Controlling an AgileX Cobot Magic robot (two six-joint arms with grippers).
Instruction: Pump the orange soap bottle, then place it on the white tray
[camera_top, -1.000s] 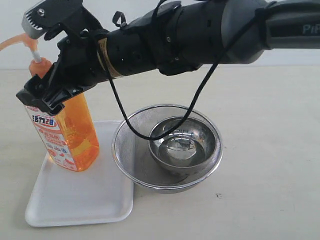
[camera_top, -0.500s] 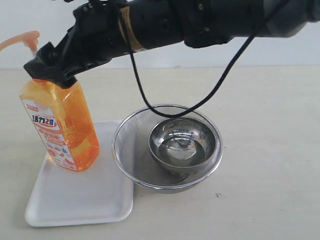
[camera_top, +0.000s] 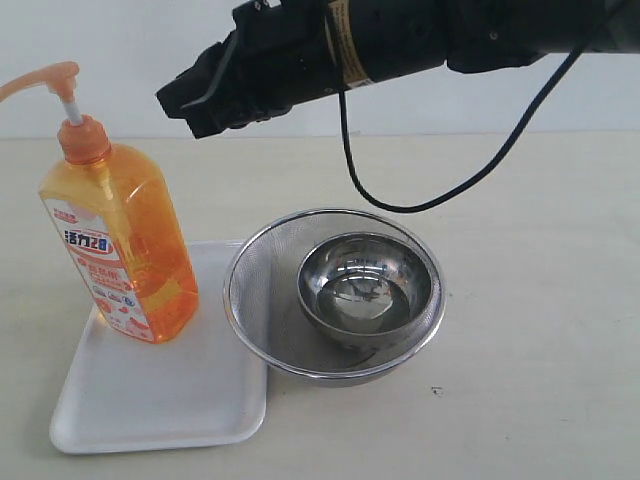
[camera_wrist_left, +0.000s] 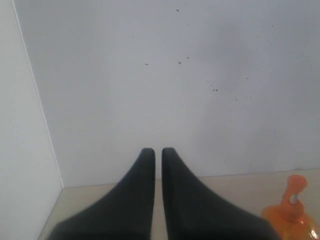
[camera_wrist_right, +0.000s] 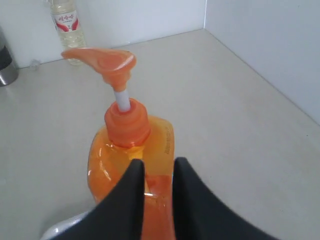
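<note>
Tall translucent orange soap bottle (camera_top: 120, 250) with an orange pump head stands upright at frame left, on the upper-left part of the flat rectangular white plastic tray (camera_top: 160, 400) on the worktop. Right end effector (camera_top: 190, 100) hangs upper centre-left, above and right of the pump, clear of it; fingers slightly apart, gripping nothing. Left end effector (camera_wrist_left: 158, 151), seen only from its wrist: fingers almost together, thin slit, empty. Round metal mesh strainer (camera_top: 255, 290) sits just right of the tray, with a shiny steel bowl (camera_top: 365, 290) inside.

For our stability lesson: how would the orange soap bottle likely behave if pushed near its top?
The orange soap bottle is tall and narrow, so it would probably tip rather than slide. It looks mostly full, so likely heavy. Its smooth plastic may be slippery.
</note>
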